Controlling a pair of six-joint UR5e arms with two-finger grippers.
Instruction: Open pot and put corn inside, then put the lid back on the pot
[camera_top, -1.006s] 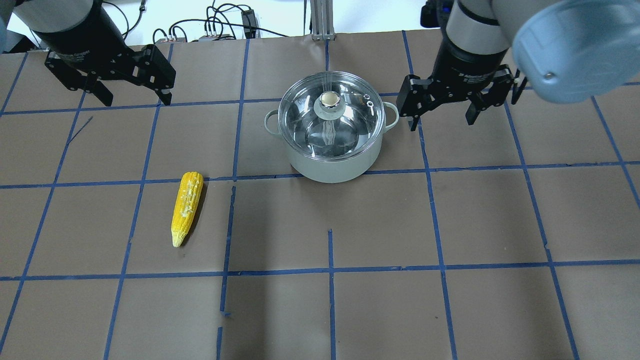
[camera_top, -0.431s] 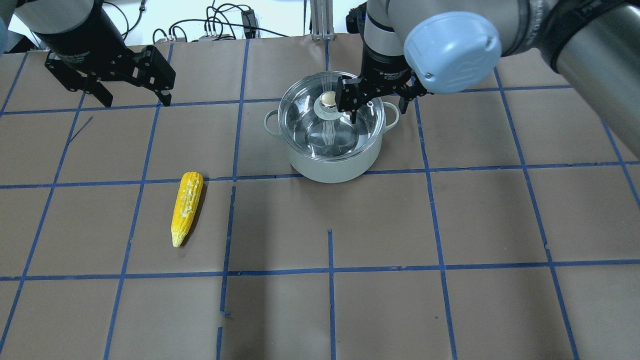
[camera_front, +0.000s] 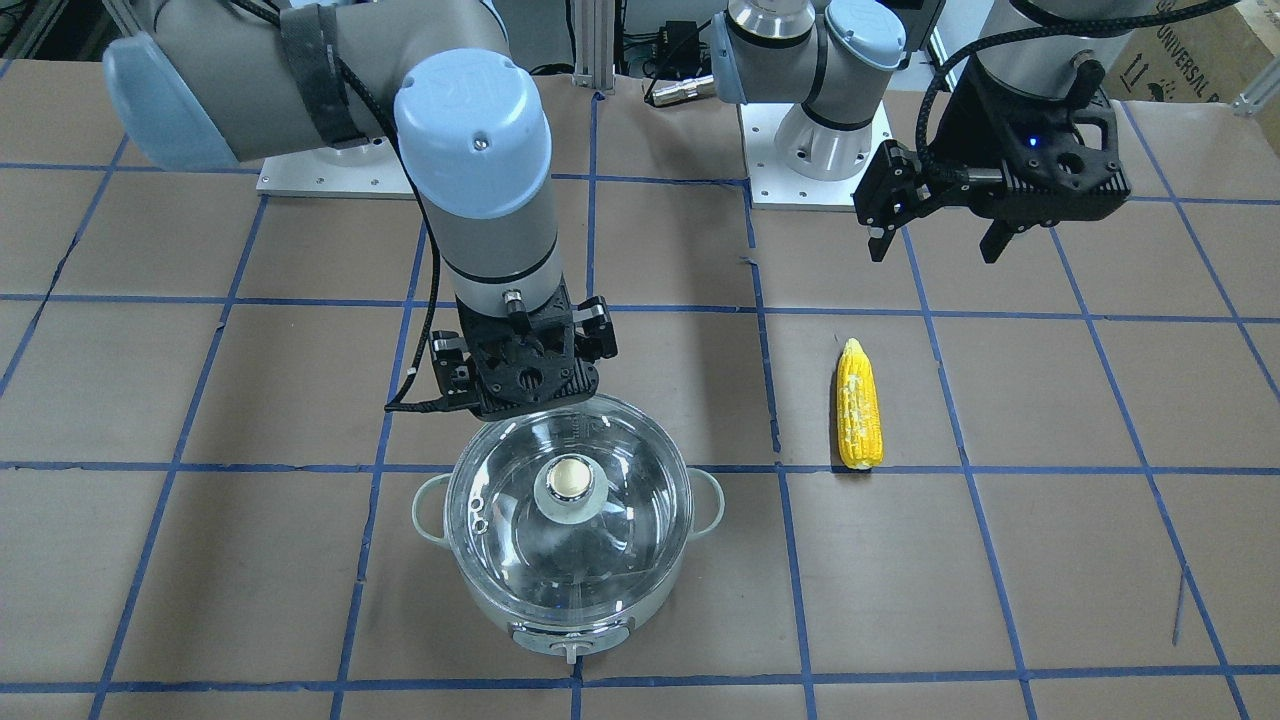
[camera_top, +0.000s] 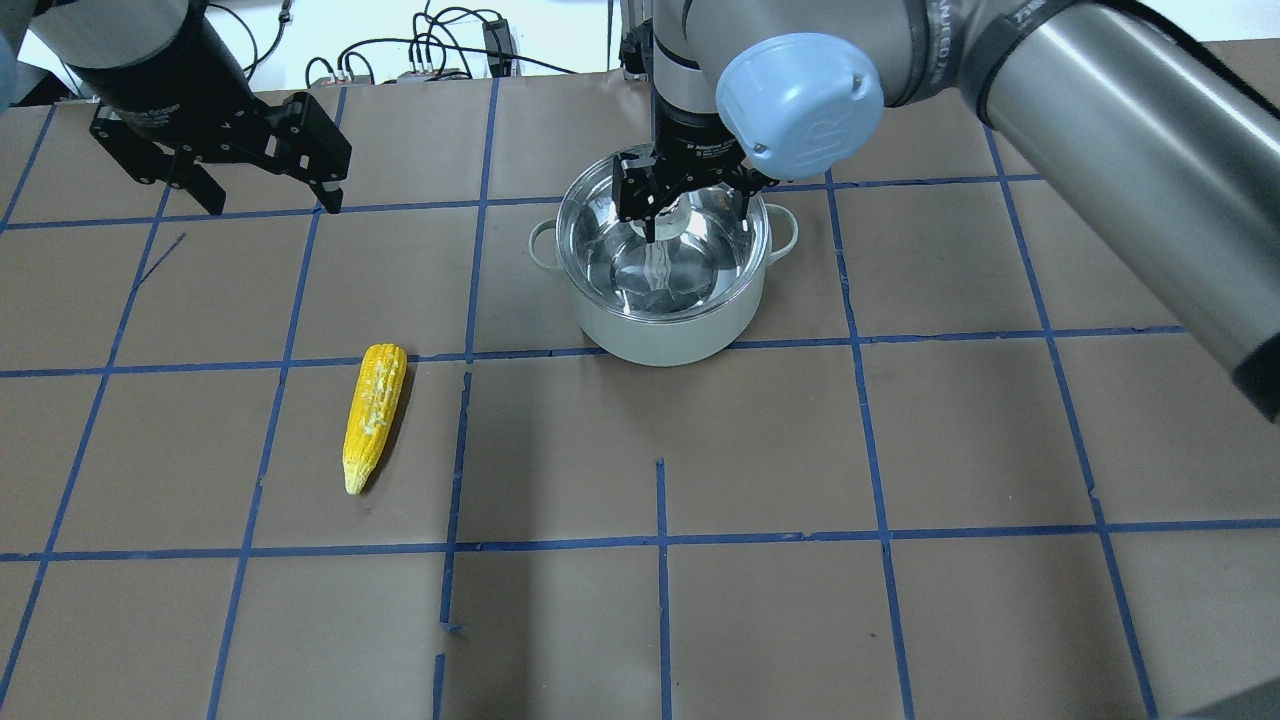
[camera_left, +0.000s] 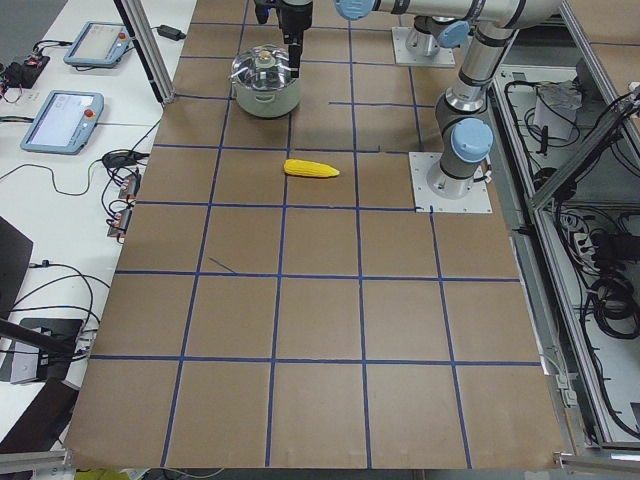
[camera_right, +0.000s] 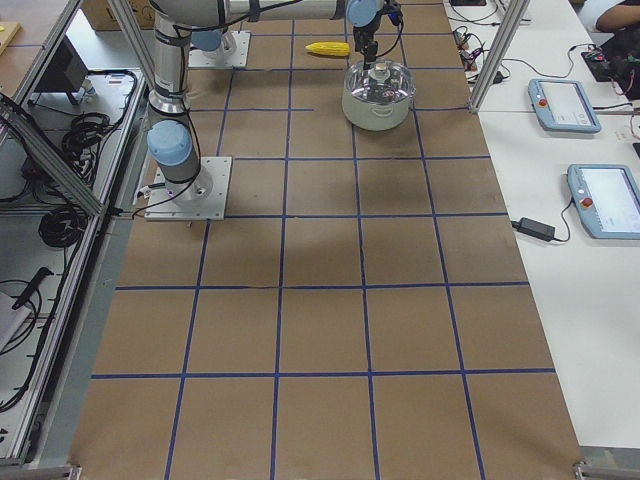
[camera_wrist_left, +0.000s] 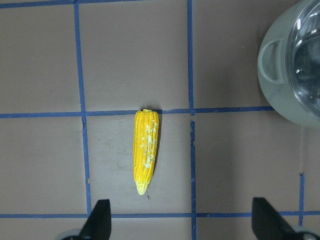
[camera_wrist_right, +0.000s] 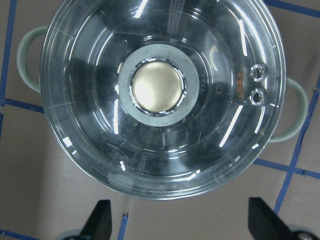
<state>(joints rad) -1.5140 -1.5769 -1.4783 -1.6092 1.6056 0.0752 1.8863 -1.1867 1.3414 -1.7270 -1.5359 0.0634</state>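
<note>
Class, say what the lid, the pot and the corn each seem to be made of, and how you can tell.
Lid: clear glass, likely; the inside shows through, with glints.
Pot: pale mint glossy body, perhaps enamelled or painted metal; shiny steel-looking lining.
Corn: probably plastic; uniform moulded kernels.

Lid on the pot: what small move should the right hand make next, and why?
Probably lower the right hand until it straddles the knob: the lid sits closed on the pot, and the hand hangs open above it.
</note>
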